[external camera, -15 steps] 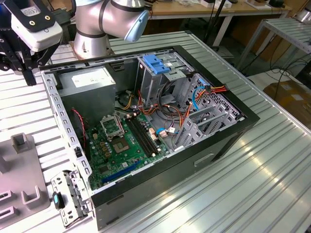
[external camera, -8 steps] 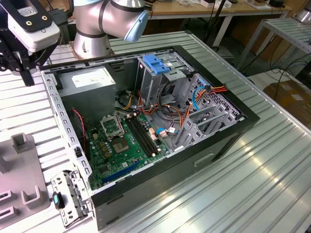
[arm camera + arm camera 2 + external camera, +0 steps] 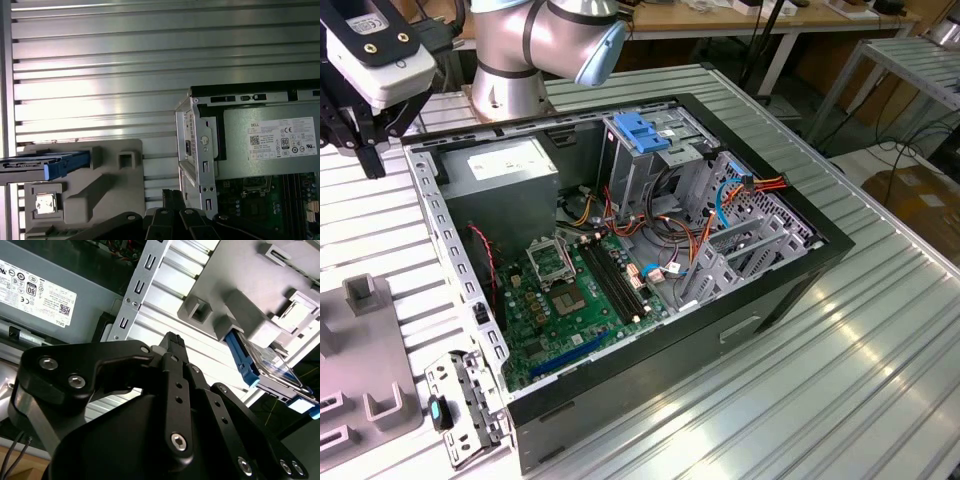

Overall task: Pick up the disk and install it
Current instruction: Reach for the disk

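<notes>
Well apart from the closed gripper (image 3: 172, 338) — the disk (image 3: 270, 367), ungrasped.

An open computer case (image 3: 650, 372) lies on its side at the middle of the ribbed metal bench (image 3: 840, 390). Inside it, a grey power supply (image 3: 510, 166) with a white sticker sits toward 11 o'clock, a green motherboard (image 3: 565, 305) toward 7 o'clock, and a metal drive cage topped by a light-blue flap (image 3: 642, 133) toward 12 o'clock. Orange and red cables (image 3: 763, 184) run at 2 o'clock of the case. The arm's silver base (image 3: 515, 55) stands at 11 o'clock. The black claw (image 3: 365, 140) hangs at 10 o'clock, outside the case. A grey moulded fixture (image 3: 370, 375) lies at 8 o'clock, with a loose metal bracket (image 3: 470, 400) just beside it.
</notes>
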### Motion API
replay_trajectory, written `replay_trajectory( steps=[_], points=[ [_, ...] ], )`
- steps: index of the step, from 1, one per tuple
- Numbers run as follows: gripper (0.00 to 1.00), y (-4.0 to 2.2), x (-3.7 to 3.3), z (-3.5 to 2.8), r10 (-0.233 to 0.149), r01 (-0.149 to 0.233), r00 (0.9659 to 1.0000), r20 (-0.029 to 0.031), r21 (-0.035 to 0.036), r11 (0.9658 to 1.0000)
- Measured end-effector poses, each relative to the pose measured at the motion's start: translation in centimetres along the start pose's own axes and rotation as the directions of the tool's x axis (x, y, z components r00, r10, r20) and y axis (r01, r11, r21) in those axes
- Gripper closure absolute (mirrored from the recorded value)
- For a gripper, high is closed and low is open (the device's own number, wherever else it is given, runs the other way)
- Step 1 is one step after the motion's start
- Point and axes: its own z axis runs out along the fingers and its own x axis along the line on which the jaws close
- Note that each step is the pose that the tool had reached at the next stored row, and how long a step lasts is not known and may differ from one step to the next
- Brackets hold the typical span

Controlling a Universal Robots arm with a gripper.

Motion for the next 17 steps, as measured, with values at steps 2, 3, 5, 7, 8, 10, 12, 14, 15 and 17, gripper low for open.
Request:
replay_trajectory(
  steps=[2, 3, 5, 7, 8, 10, 12, 14, 15, 17],
  points=[
    [0.89, -0.01, 0.10, 0.00, 0.000, 0.000, 1.0000, 0.0000, 0.0000, 1.0000],
    [0.89, -0.01, 0.15, 0.00, 0.000, 0.000, 1.0000, 0.0000, 0.0000, 1.0000],
    [0.89, -0.02, 0.26, 0.00, 0.000, 0.000, 1.0000, 0.0000, -0.0001, 1.0000],
    [0.89, -0.03, 0.34, -0.01, 0.000, 0.000, 1.0000, 0.0000, 0.0000, 1.0000],
    [0.89, -0.03, 0.38, -0.01, 0.000, 0.000, 1.0000, 0.0000, -0.0001, 1.0000],
    [0.89, -0.04, 0.59, -0.01, 0.000, 0.000, 1.0000, 0.0000, 0.0000, 1.0000],
    [0.89, -0.05, 0.70, -0.02, 0.000, 0.000, 1.0000, 0.0000, -0.0001, 1.0000],
    [0.89, -0.07, 0.85, -0.02, 0.000, 0.000, 1.0000, 0.0000, -0.0001, 1.0000],
    [0.89, -0.07, 0.90, -0.02, 0.000, 0.000, 1.0000, -0.0001, 0.0000, 1.0000],
    [0.89, -0.08, 1.03, -0.03, 0.000, 0.000, 1.0000, 0.0000, 0.0000, 1.0000]
  ],
)
